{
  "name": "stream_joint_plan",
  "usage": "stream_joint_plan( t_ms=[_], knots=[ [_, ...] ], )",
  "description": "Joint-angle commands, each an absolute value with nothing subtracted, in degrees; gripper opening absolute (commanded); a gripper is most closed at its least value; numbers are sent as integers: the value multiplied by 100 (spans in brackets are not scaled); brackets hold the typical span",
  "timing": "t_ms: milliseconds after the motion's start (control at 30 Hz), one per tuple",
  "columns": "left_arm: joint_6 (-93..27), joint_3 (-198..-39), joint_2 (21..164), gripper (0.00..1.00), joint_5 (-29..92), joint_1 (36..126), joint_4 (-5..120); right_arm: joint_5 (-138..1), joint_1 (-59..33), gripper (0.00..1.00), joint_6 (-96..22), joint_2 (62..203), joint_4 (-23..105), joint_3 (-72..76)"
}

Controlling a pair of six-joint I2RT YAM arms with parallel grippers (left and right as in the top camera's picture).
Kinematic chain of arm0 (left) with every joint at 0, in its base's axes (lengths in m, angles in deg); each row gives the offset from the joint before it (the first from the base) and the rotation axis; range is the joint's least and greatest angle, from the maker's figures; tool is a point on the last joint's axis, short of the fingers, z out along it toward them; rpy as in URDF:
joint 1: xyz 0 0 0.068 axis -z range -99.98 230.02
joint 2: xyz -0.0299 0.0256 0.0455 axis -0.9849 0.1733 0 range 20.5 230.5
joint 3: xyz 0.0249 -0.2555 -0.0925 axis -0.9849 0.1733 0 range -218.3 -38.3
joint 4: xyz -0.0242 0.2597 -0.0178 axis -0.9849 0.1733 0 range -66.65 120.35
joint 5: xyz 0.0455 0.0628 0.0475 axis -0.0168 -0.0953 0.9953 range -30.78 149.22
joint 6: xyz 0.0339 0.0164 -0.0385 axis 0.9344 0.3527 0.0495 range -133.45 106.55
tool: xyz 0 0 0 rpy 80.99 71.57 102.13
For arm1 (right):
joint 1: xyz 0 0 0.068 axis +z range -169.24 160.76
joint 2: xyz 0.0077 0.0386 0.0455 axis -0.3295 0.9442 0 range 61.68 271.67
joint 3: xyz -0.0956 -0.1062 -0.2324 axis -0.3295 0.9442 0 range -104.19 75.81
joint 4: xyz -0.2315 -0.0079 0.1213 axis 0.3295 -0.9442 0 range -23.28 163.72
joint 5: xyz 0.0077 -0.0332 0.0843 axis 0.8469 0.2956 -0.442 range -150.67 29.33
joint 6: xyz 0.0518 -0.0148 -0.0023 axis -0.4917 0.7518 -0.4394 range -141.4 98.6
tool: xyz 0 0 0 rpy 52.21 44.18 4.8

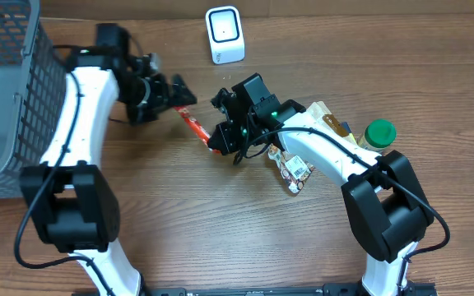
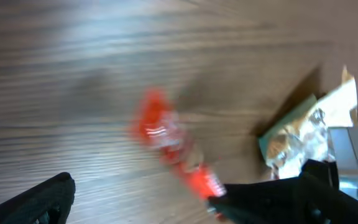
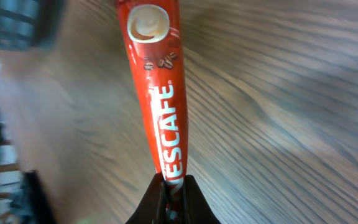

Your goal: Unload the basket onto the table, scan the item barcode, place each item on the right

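Grey mesh basket [image 1: 23,49] stands at the left table edge; what it holds we cannot tell. The red stick [image 3: 157,93] reads "NESCAFÉ" under a coffee cup picture. The right gripper [image 3: 174,186] pinches its end near the table [image 1: 220,238] middle, below the white scanner [image 1: 225,34]. The left gripper [image 1: 174,99] is spread wide just beside it. We see open wood toward the near edge.

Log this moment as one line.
right jaws: shut on Nescafe stick | left jaws: open, near stick's free end | scanner: apart from stick
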State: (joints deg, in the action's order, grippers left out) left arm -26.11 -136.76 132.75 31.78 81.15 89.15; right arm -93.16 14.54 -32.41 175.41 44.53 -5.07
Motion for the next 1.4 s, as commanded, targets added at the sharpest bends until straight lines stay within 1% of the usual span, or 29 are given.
stream_joint_plan(
  t_ms=[0, 100, 133, 167, 233, 300, 400, 467, 533, 600, 633, 667, 800, 933, 967, 1033, 1067, 1100, 1200, 1233, 1267, 1333, 1367],
  knots=[
    [-3278, -13770, 13290, 100, 3591, 8545, 8904, -10251, 1439, 4, -3523, 17412, 4805, -491],
    [-3722, -13770, 13290, 100, 4175, 8779, 8845, -10448, 1437, 4, -3837, 17412, 4991, -491],
    [-3752, -13770, 13290, 98, 4218, 8812, 8823, -10446, 1437, 4, -3896, 17412, 5006, -491],
    [-3750, -13770, 13290, 93, 4234, 8851, 8745, -10448, 1421, 4, -4014, 17412, 5028, -491],
    [-3752, -13770, 13290, 93, 4227, 8858, 8646, -10446, 1380, 4, -4200, 17412, 5028, -491],
    [-3831, -13770, 13290, 100, 4225, 8814, 8537, -10443, 1314, 4, -4388, 17412, 5032, -491],
    [-3984, -13770, 13290, 100, 4170, 8740, 8388, -10448, 1253, 4, -4419, 17412, 5048, -491],
    [-4124, -13770, 13290, 96, 4164, 8696, 8371, -10446, 1227, 4, -4419, 17412, 5074, -491],
    [-4207, -13770, 13290, 88, 4155, 8668, 8369, -10448, 1216, 4, -4421, 17412, 5107, -491],
    [-4222, -13770, 13290, 66, 4157, 8650, 8338, -10450, 1216, 4, -4478, 17412, 5157, -491],
    [-4222, -13770, 13290, 58, 4157, 8641, 8336, -10450, 1216, 4, -4537, 17412, 5163, -491],
    [-4222, -13770, 13290, 54, 4157, 8637, 8323, -10452, 1218, 4, -4546, 17412, 5203, -491],
    [-4231, -13770, 13290, 46, 4157, 8637, 8283, -10590, 1218, 4, -4543, 17412, 5297, -491],
    [-4244, -13770, 13290, 44, 4166, 8641, 8292, -10863, 1218, 4, -4546, 17412, 5583, -491],
    [-4244, -13770, 13290, 40, 4164, 8641, 8292, -10881, 1218, 4, -4548, 17412, 5616, -491],
    [-4242, -13770, 13290, 22, 4164, 8641, 8299, -10878, 1218, 4, -4546, 17412, 5603, -491],
    [-4240, -13770, 13290, 8, 4166, 8635, 8310, -10876, 1218, 4, -4546, 17412, 5583, -491],
    [-4240, -13770, 13290, 4, 4166, 8635, 8307, -10878, 1218, 4, -4546, 17412, 5585, -491],
    [-4168, -13770, 13290, 4, 4162, 8637, 8312, -10876, 1218, 4, -4541, 17412, 5583, -491],
    [-4128, -13770, 13290, 4, 4162, 8635, 8323, -10876, 1218, 8, -4537, 17412, 5576, -491],
    [-4041, -13770, 13290, 4, 4162, 8635, 8345, -10876, 1218, 24, -4500, 17412, 5557, -491],
    [-3912, -13770, 13290, 4, 4170, 8630, 8517, -10874, 1218, 61, -4159, 17412, 5452, -491],
    [-3914, -13770, 13290, 4, 4168, 8617, 8640, -10878, 1216, 73, -3918, 17412, 5382, -491]
  ],
)
